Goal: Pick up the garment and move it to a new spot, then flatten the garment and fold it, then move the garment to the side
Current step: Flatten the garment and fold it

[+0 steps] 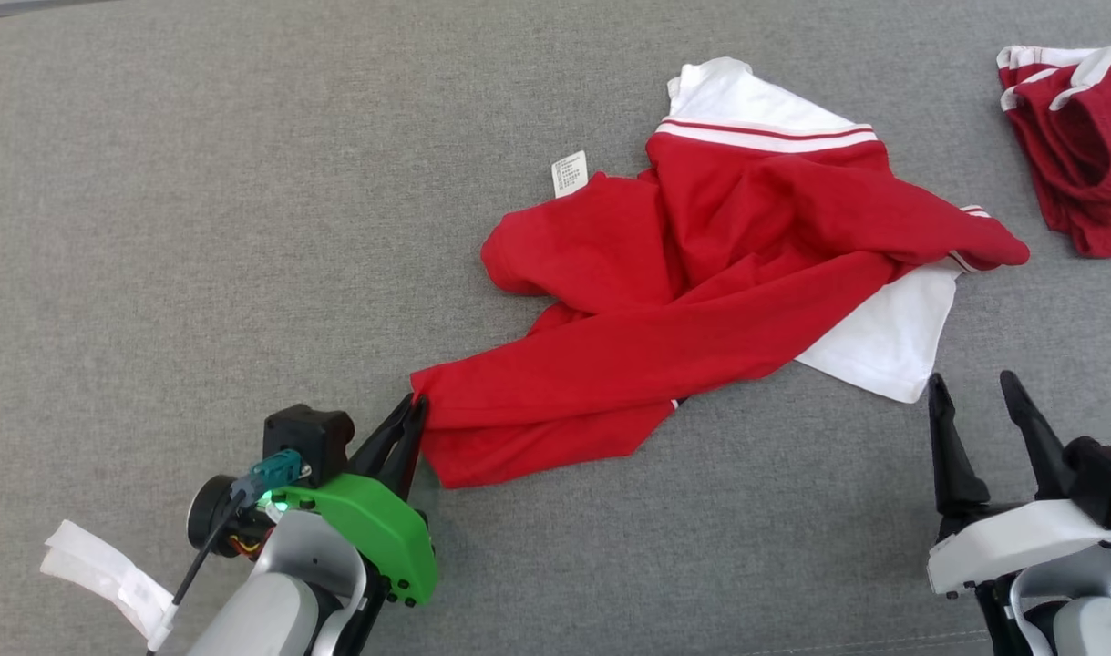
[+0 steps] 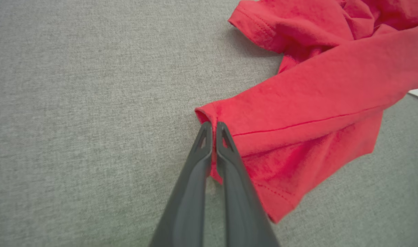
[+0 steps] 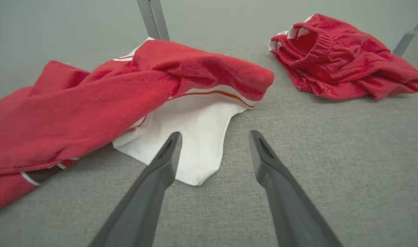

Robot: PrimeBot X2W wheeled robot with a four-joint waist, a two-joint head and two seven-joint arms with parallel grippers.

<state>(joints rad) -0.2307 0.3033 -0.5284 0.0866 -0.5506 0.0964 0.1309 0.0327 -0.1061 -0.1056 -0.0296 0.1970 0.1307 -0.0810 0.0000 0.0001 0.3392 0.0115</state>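
Left gripper (image 1: 416,407) is clamped on the near hem corner of the garment (image 1: 701,273), which lies crumpled in the middle of the grey woven surface (image 1: 200,228). Right gripper (image 1: 972,387) hovers spread wide, empty, just beside its white edge. That pinch looks thin: the soft red jersey could slip free on the lift, or drag up twisted. A red bundle (image 1: 1074,137) sits close by.
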